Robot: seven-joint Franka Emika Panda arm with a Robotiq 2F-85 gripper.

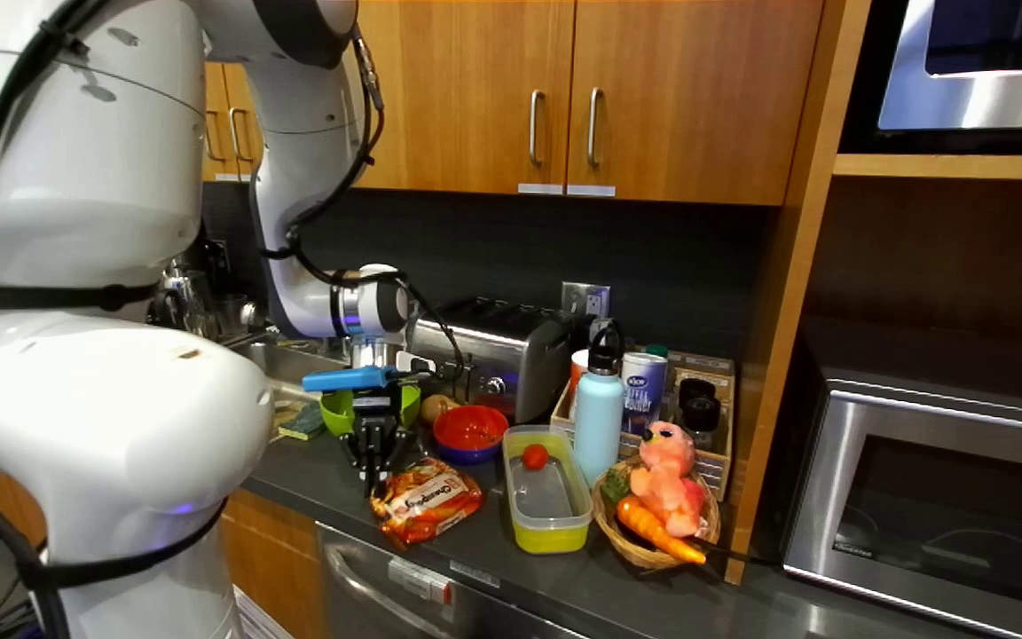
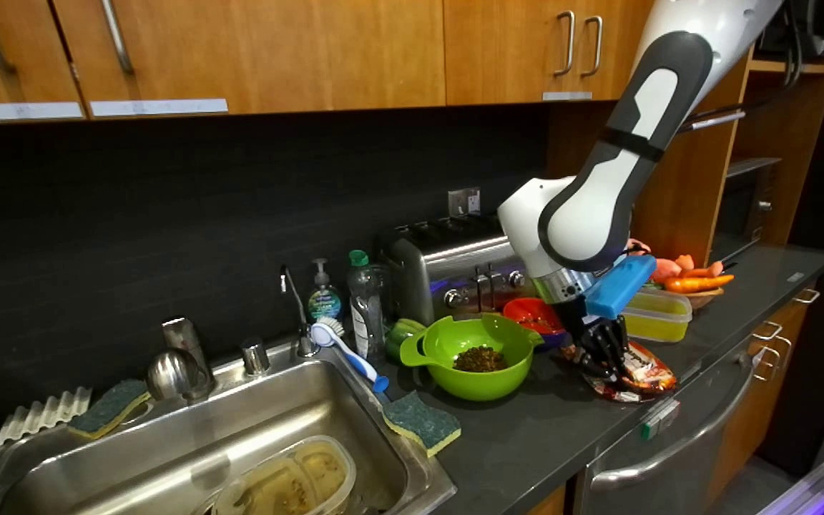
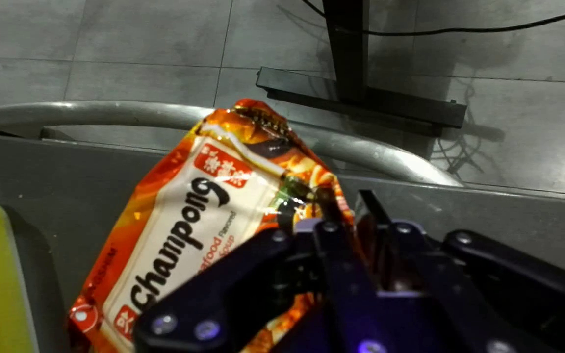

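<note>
An orange-red Champong noodle packet [image 1: 436, 501] lies flat on the dark counter, close to its front edge. My gripper [image 1: 373, 486] points down at the packet's side, as both exterior views show; in an exterior view the fingers [image 2: 601, 370] cover part of the packet [image 2: 649, 372]. Within the wrist view, the gripper [image 3: 350, 211] has its jaws nearly together, with the side edge of the packet [image 3: 174, 230] pinched in the narrow gap. Most of the printed face stays outside the jaws. The lower part of the packet is hidden behind the gripper links.
Beside the packet stands a yellow-green tub [image 1: 551, 540] with a tomato. A red bowl [image 1: 451, 424], a green bowl [image 2: 494, 390] and a toaster [image 1: 542, 377] stand behind. A light-blue bottle [image 1: 597, 426] and a basket [image 1: 640, 555] with a plush toy and carrot stand farther along. The sink [image 2: 133, 454] adjoins.
</note>
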